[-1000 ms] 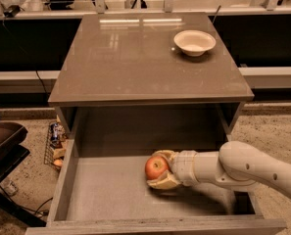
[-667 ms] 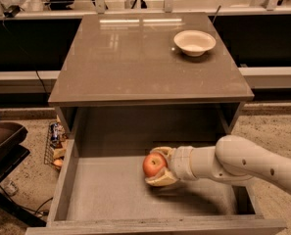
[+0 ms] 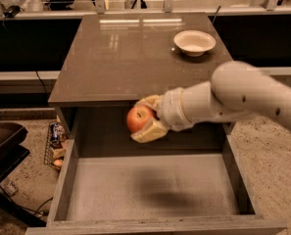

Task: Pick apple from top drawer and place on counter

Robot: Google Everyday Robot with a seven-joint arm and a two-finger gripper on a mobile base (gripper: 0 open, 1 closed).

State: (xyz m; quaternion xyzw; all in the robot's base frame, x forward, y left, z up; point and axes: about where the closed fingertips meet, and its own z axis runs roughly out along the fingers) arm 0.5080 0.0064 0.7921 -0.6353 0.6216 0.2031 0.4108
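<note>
The red apple (image 3: 138, 118) with a yellowish patch is held in my gripper (image 3: 144, 119), whose tan fingers (image 3: 148, 131) close on it from above and below. The gripper holds the apple in the air above the open top drawer (image 3: 150, 190), level with the front edge of the counter (image 3: 130, 53). My white arm reaches in from the right. The drawer's matte grey floor shows only the arm's shadow.
A white bowl (image 3: 194, 42) stands on the counter at the back right. Dark chair parts (image 3: 3, 146) and a small cluttered rack (image 3: 54, 143) sit on the floor to the left of the cabinet. Shelving runs along the back.
The gripper has lifted the apple from the drawer floor up to counter-edge height and moved it left and toward the cabinet.
</note>
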